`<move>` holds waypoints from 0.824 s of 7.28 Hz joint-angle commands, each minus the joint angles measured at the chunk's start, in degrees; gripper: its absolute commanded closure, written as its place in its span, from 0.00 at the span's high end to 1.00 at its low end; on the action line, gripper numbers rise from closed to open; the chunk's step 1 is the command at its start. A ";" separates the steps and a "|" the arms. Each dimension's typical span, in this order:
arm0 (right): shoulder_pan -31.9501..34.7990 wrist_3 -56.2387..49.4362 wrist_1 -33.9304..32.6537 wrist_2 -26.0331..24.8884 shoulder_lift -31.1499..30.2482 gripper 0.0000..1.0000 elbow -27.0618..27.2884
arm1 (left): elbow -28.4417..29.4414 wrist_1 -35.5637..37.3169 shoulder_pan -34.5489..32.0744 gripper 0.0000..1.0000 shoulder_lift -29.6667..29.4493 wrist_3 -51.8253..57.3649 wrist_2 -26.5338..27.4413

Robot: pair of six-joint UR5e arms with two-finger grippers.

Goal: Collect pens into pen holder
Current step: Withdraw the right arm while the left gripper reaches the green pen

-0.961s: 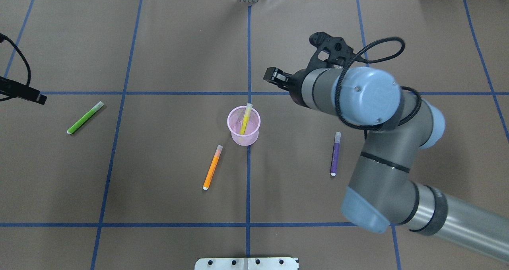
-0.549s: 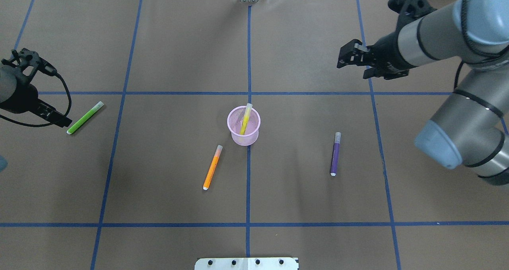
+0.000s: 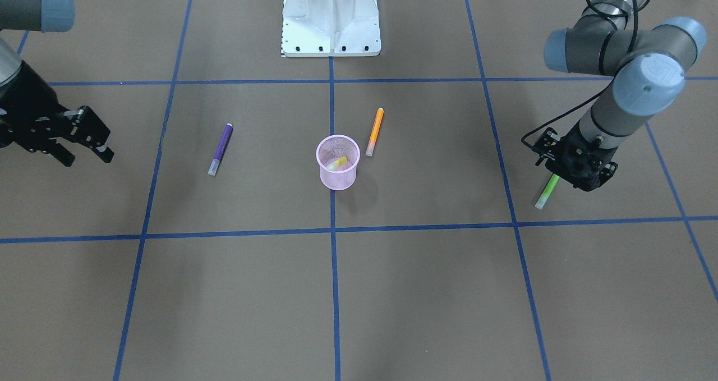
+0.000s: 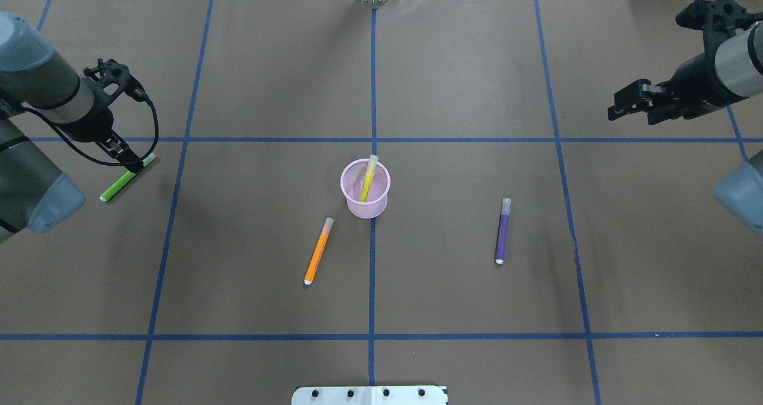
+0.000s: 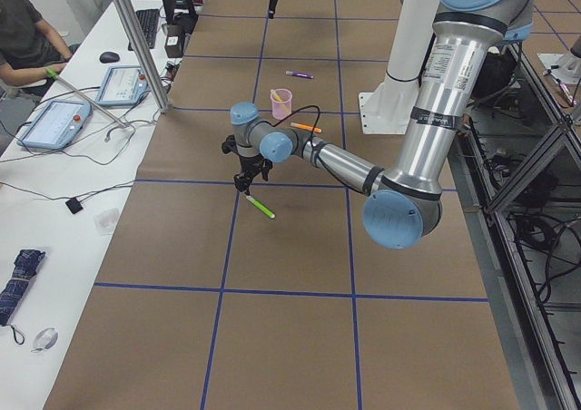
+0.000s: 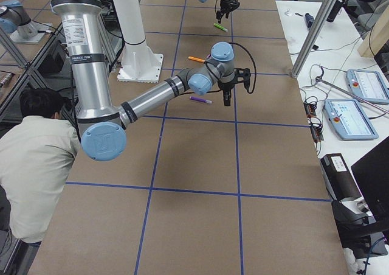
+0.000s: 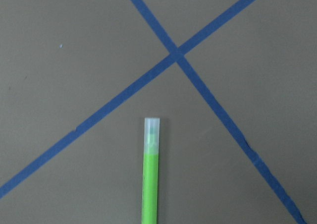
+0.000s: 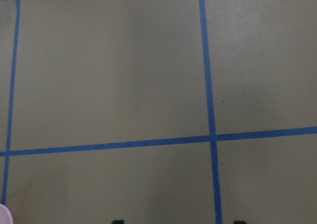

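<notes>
The pink mesh pen holder [image 4: 365, 197] [image 3: 337, 174] stands at the table's middle with a yellow pen [image 4: 369, 178] leaning inside it. An orange pen [image 4: 318, 250] [image 3: 374, 132] lies flat just beside the cup. A purple pen [image 4: 502, 231] [image 3: 220, 149] lies further off on the robot's right. The green pen [image 4: 119, 184] [image 3: 547, 191] [image 7: 150, 174] lies at the far left. My left gripper [image 4: 132, 161] [image 3: 575, 180] points down over its capped end, open, holding nothing. My right gripper [image 4: 617, 108] [image 3: 98, 139] hovers open and empty at the far right.
The white robot base [image 3: 331, 16] sits at the table's near edge behind the cup. Blue tape lines cross the brown table cover [image 4: 268, 65]. A person [image 6: 30, 165] sits beside the table, and a desk with tablets [image 5: 54, 120] runs along the far side.
My right arm has swung away from beside the cup out to the far right. My left arm has come in from the left edge and now stands over the green pen. No pen moved.
</notes>
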 commanded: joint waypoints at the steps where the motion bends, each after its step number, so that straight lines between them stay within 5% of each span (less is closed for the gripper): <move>1: 1.79 -5.58 0.08 1.23 -0.79 0.79 -2.27 | 4.62 -0.15 0.00 0.78 -1.25 0.40 -0.33; 6: 1.70 -5.49 0.08 1.06 -0.61 0.80 -2.18 | 8.76 -0.23 0.27 0.73 -3.27 -0.04 -0.33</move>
